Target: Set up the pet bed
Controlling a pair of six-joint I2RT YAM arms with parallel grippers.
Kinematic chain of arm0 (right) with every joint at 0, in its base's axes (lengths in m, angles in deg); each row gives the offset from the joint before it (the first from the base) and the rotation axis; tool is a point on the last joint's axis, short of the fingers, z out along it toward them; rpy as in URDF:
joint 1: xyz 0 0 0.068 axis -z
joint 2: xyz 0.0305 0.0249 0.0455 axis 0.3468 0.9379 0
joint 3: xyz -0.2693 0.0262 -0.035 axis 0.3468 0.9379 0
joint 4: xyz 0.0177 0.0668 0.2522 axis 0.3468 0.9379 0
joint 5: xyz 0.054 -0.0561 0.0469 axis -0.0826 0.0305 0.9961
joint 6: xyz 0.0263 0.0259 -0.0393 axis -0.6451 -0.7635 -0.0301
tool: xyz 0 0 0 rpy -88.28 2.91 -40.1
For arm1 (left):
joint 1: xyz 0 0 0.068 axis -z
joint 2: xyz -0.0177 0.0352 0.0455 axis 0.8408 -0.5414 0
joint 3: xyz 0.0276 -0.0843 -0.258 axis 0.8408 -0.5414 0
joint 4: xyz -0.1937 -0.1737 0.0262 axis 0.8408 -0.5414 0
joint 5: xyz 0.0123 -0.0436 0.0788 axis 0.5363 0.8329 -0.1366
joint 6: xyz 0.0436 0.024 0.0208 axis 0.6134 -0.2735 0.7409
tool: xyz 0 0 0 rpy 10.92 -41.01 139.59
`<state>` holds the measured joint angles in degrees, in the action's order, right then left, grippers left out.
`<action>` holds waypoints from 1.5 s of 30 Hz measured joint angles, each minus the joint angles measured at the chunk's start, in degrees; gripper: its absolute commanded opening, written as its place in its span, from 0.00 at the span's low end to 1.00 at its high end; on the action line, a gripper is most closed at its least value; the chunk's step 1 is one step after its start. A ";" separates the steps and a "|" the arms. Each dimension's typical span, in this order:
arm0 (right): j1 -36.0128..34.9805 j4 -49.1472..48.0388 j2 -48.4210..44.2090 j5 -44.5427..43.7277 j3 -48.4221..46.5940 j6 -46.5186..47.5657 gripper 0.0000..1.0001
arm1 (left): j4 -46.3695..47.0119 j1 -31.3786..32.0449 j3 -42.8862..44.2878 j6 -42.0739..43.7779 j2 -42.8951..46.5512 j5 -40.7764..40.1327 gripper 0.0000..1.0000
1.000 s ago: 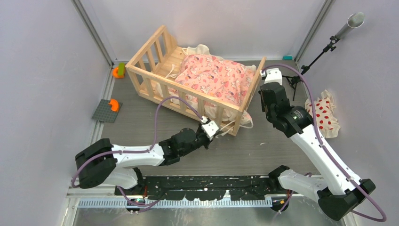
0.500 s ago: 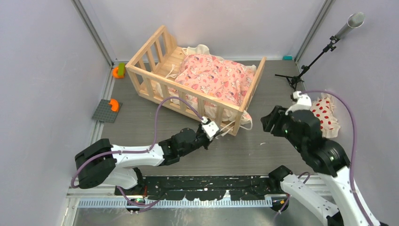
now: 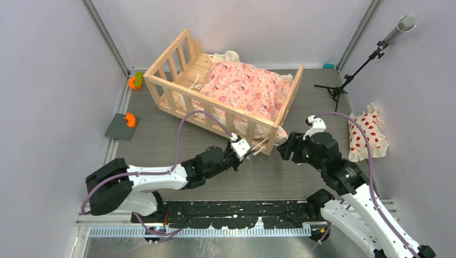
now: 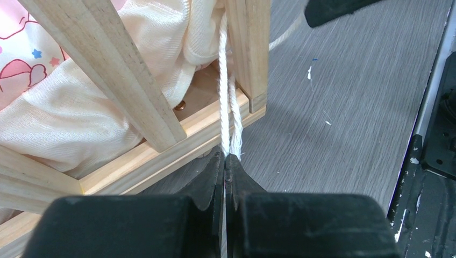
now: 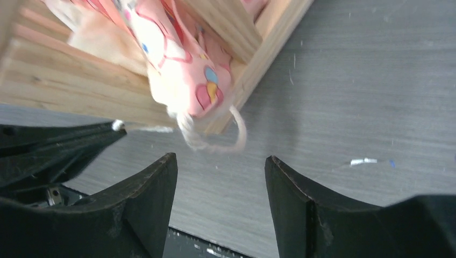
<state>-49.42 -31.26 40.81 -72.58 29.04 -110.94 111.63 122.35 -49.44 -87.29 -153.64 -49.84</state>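
Pet bed (image 3: 215, 104) sits upper centre in the overhead view, cushion (image 3: 244, 86) inside. Left fingers (image 4: 204, 177) pinch its tie cord (image 4: 228, 107) taut at the lower-right corner post; right fingers (image 5: 145, 199), apart, hover beside it, seemingly to assist.

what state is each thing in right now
pet bed, upright on the table
pink cushion, lying inside the bed, one corner hanging out
left gripper, shut on the cream tie
right gripper, open, holding nothing
dotted pillow, outside the bed, at the table's right edge
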 measured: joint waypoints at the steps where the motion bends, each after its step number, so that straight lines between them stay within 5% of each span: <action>1: 0.00 -1.70 -0.24 -0.39 0.46 0.44 0.66 | 0.00 0.00 0.00 0.00 0.00 0.07 0.00; 12: 0.00 -17.70 1.16 -4.66 7.98 4.90 0.29 | -0.07 0.00 0.00 0.00 0.04 0.24 0.00; 20: 0.00 -14.91 2.80 -11.34 2.86 9.49 0.17 | -3.45 0.00 0.00 -0.07 2.34 -0.90 0.00; 33: 0.00 -8.61 16.39 -32.46 -14.99 18.45 0.18 | -10.73 0.00 -0.35 -0.15 12.66 -2.67 0.00; 45: 0.00 -1.14 16.48 -38.40 -19.28 14.75 0.37 | -20.68 0.00 -4.61 -3.10 20.33 -2.67 0.00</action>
<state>-49.42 -32.39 57.29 -110.98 9.76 -96.19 90.96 122.35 -54.05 -90.39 -133.32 -52.51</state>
